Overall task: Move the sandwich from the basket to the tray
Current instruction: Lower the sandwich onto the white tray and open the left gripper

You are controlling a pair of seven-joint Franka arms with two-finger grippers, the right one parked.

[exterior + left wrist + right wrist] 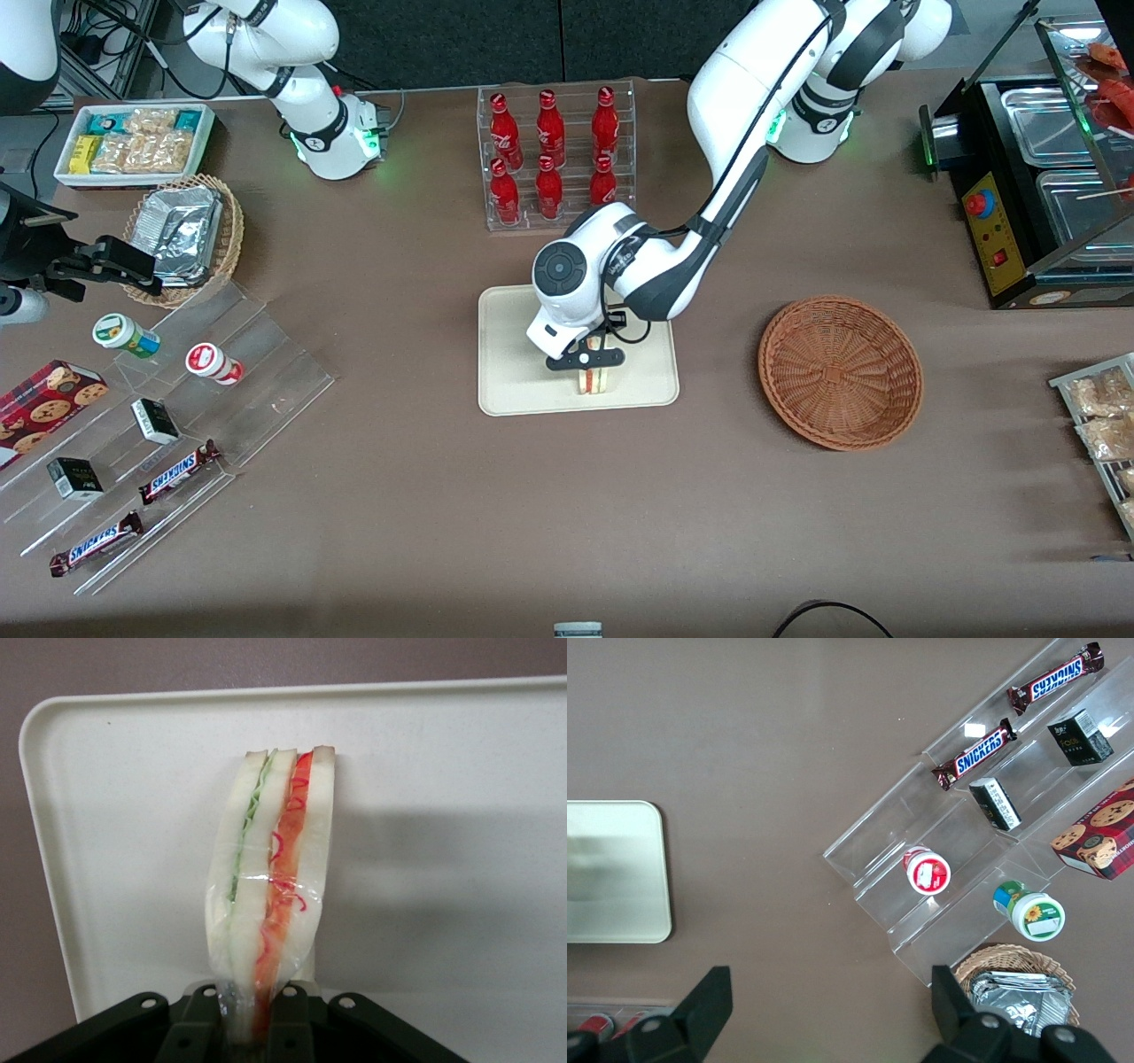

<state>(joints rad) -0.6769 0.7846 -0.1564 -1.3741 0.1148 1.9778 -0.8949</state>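
My left gripper (589, 372) is over the cream tray (514, 390) and is shut on the sandwich (592, 379), a plastic-wrapped wedge of white bread with green and red-orange filling. In the left wrist view the sandwich (270, 868) hangs from the gripper (251, 1019) with its cut edge facing the camera, just above the tray (443, 815); I cannot tell whether it touches the tray. The reddish-brown wicker basket (840, 370) stands empty beside the tray, toward the working arm's end of the table.
A clear rack of red bottles (554, 155) stands farther from the front camera than the tray. A clear stepped display (151, 416) with snacks and a tan basket with foil packets (186, 235) lie toward the parked arm's end. A black food warmer (1032, 186) lies toward the working arm's end.
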